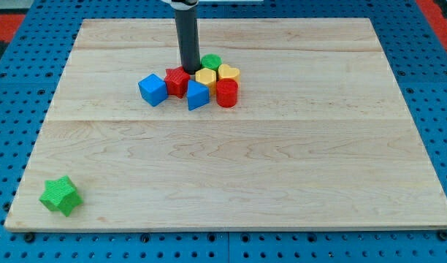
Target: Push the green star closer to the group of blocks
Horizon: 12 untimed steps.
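up near the view's top, my tip [189,71] sat down on the table [282,183] right at the back of the cluster, touching or nearly touching the red star [177,80] and just beside the green round block [211,62]. there was no gripper on this arm to be released or clenched, only the straight dark rod, so nothing was being held. around the tip the group lay packed together: a blue cube [153,89] on the view's left edge of the bunch, a blue wedge-like block [197,95] in front, a yellow block [206,77] and a yellow heart [228,72] toward the view's right, and a red cylinder [226,93] at the front right. the green star [60,195] lay well apart from all of this, close to the table's corner at the view's bottom left. so the star lay diagonally down and to the view's left of the tip, with bare wood between. i judged that the tip would have to travel past the star to its far side, the corner side, before any push could send it up and rightward to the group; the tight margin at that corner looked like the awkward part.
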Available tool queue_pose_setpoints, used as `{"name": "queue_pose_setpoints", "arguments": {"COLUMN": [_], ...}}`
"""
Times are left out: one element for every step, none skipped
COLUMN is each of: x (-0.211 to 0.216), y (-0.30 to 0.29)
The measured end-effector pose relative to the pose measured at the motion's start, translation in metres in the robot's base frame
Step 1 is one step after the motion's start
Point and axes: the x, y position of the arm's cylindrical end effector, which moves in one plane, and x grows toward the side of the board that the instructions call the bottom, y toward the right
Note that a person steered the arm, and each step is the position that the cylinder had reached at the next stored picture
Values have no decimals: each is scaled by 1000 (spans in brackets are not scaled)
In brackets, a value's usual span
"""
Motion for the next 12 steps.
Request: {"name": "queue_pose_setpoints", "arguments": {"x": [-24,-15,-30,0,72,85,135,260,304,257,226,187], "y": [30,41,-49,-172,-241,-243,-243,-242,-223,-151,-65,-11]}}
